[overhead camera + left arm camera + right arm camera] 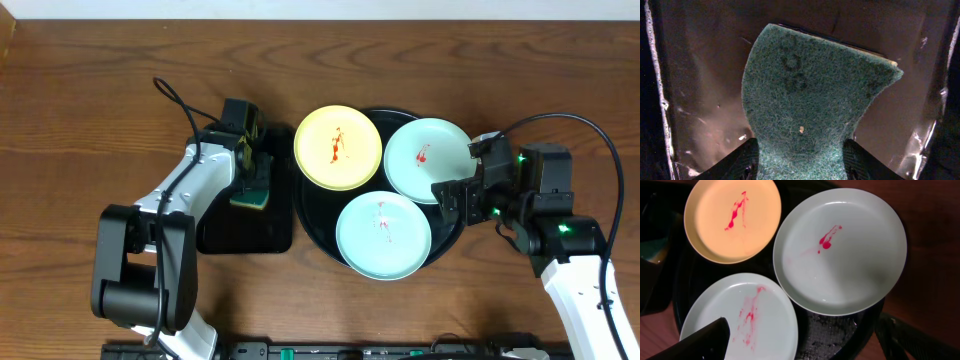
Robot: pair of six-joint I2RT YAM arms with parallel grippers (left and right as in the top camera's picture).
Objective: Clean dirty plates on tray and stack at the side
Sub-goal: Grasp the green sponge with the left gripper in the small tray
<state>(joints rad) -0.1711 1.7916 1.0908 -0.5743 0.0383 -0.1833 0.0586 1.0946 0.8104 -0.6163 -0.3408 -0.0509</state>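
While L jaws pinch sponge (810, 95), R jaws gape wide; above plates (840, 250).

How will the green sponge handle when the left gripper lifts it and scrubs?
Probably soft: the sponge looks pinched narrow where the left gripper holds it, so it may flex under pressure. Its fibrous green face looks rough, so slipping seems unlikely. Likely light for its size, judging by the thin pale foam-like layer at its far edge.

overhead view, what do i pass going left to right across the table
left arm → green sponge → pale yellow plate → near light blue plate → far light blue plate → right arm
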